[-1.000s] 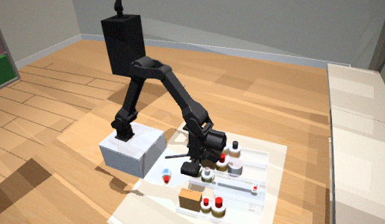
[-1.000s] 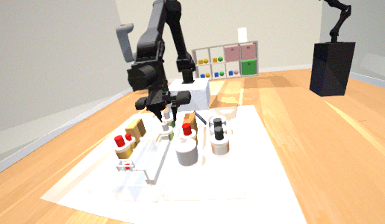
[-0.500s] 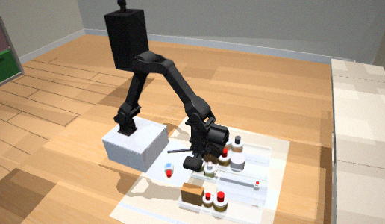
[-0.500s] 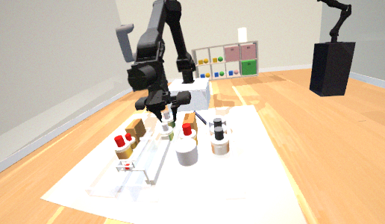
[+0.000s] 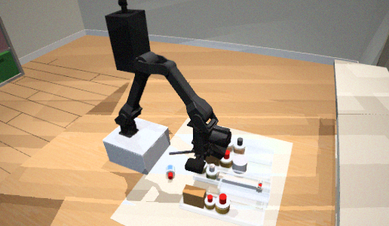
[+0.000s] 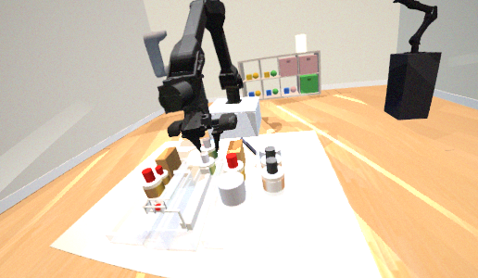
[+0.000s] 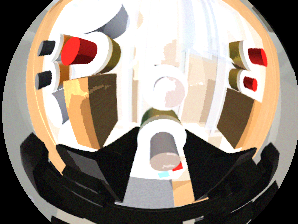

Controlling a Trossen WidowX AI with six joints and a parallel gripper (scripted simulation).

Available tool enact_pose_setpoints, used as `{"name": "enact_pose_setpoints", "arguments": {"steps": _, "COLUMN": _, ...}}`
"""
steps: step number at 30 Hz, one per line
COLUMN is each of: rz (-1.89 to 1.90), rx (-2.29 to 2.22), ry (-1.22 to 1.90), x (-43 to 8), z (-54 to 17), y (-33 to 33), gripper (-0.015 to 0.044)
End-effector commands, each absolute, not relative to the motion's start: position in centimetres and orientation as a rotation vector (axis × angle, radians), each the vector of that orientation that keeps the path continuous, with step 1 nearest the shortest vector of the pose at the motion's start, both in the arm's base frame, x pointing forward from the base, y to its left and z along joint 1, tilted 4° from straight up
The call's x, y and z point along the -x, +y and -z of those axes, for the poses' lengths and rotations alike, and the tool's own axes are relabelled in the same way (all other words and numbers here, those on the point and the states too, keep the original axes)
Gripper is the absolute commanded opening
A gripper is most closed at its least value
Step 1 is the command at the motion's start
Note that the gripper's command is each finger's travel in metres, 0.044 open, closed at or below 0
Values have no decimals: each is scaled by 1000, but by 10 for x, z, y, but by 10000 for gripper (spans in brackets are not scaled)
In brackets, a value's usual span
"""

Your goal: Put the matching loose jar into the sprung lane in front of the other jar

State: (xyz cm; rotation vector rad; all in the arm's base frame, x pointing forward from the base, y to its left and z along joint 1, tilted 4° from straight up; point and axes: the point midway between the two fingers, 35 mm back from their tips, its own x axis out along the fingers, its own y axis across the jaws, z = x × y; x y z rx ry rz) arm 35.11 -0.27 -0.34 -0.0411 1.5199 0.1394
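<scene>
Half open at the end effector (image 5: 206, 163) (image 6: 208, 152) (image 7: 161, 131), clamped around a grey-capped jar (image 6: 210, 150) (image 7: 165, 147), close to the matching jar (image 5: 212, 172) (image 6: 207, 166) (image 7: 170, 91) in the sprung lane (image 6: 196, 199), on its robot-facing side.

The floor (image 5: 258, 94) (image 6: 363, 153) looks like smooth wood with a soft sheen. Nearest the tray (image 5: 224, 218) (image 6: 127, 238), itself clear, glossy plastic, the red caps (image 5: 222, 198) (image 6: 148, 175) seem smooth plastic. Beside the tray, the grey tub (image 5: 240, 165) (image 6: 232, 191) looks smooth and matt. Above the tray, the arm (image 5: 179, 84) (image 6: 192, 42) is matt black.
</scene>
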Motion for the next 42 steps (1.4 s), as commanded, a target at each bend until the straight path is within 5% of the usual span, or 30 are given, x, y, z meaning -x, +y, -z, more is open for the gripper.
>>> {"name": "enact_pose_setpoints", "arguments": {"steps": 1, "rz": -138, "rx": 40, "ry": 1493, "x": -359, "z": 1, "y": -2, "gripper": 0}}
{"name": "enact_pose_setpoints", "arguments": {"steps": 42, "rz": -138, "rx": 40, "ry": 1492, "x": -362, "z": 6, "y": -1, "gripper": 0}}
